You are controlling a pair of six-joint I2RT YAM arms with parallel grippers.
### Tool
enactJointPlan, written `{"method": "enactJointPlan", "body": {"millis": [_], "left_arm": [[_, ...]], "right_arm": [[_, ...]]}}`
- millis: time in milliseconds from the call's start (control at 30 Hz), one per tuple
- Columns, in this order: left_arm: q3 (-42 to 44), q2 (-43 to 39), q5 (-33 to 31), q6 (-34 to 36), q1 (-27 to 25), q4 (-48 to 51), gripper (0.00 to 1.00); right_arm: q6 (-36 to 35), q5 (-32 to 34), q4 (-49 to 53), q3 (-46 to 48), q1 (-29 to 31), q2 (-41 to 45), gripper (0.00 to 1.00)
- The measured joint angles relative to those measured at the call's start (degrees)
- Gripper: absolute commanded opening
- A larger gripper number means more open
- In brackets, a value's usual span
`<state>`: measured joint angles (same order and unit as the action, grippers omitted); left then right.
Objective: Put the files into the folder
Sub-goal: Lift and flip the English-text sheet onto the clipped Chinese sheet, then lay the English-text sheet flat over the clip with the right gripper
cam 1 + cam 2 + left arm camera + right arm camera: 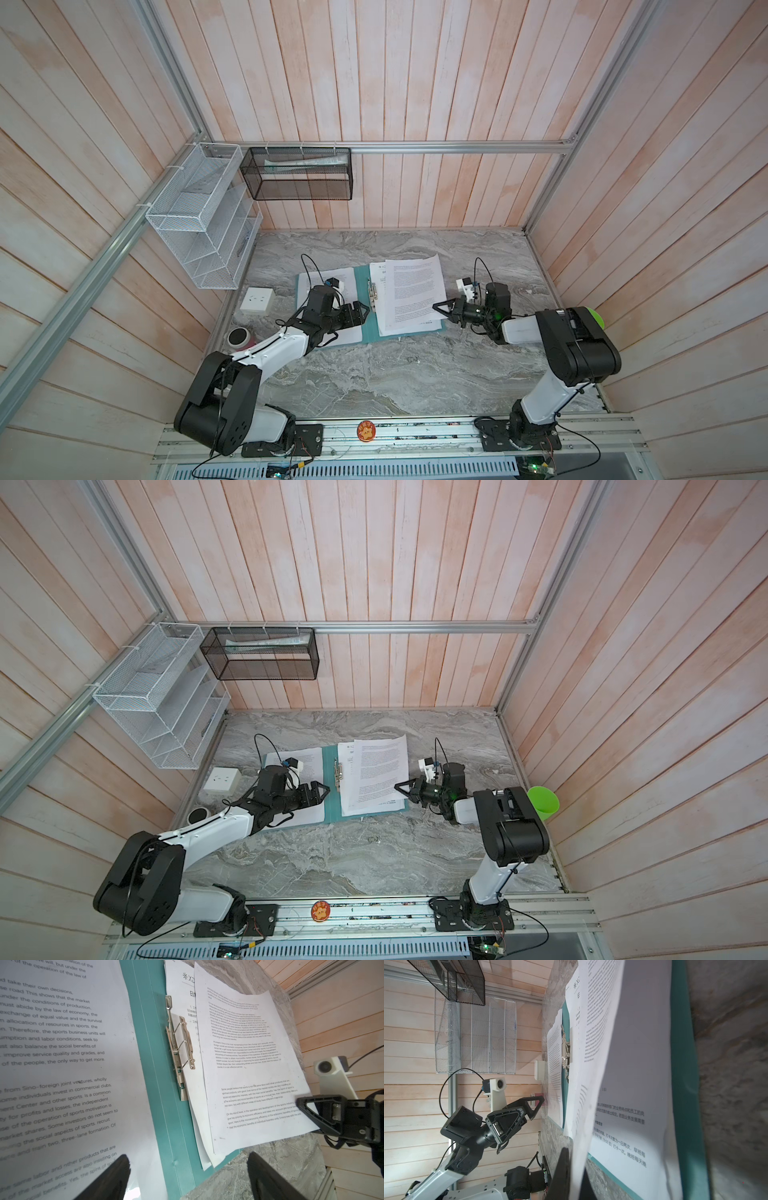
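The teal folder (362,276) (149,1064) lies open on the marble table, its metal clip (180,1047) by the spine. One printed file (345,278) (62,1043) rests on its left half. On the right half lies a file with a bold heading (180,985). Above that one sits a third file (415,286) (623,1064), and my right gripper (436,307) (576,1178) is shut on its right edge, which is raised off the sheet below. My left gripper (361,311) (189,1176) hovers open above the spine near the folder's front edge, with nothing in it.
A white wire-mesh rack (199,216) and a black mesh basket (299,174) hang on the back left walls. A white socket box (257,301) and a small round can (239,336) sit left of the folder. A green cup (542,800) stands at the right edge.
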<state>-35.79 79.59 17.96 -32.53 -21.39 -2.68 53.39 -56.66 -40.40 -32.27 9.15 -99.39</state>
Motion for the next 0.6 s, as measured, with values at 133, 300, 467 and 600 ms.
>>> {"method": "enactJointPlan", "body": {"millis": [133, 300, 467, 600], "left_arm": [[0.2, 0.0, 0.0, 0.0, 0.0, 0.2, 0.90], [0.2, 0.0, 0.0, 0.0, 0.0, 0.2, 0.90], [0.3, 0.0, 0.0, 0.0, 0.0, 0.2, 0.90], [0.4, 0.0, 0.0, 0.0, 0.0, 0.2, 0.90]], "right_arm": [[-4.7, -1.9, 3.4, -1.6, 0.1, -1.2, 0.00], [-11.3, -4.1, 8.4, -4.1, 0.0, -1.2, 0.00], [-17.8, -5.6, 15.5, -6.1, 0.0, 0.0, 0.00], [-22.4, -6.4, 21.6, -6.4, 0.0, 3.1, 0.00]]}}
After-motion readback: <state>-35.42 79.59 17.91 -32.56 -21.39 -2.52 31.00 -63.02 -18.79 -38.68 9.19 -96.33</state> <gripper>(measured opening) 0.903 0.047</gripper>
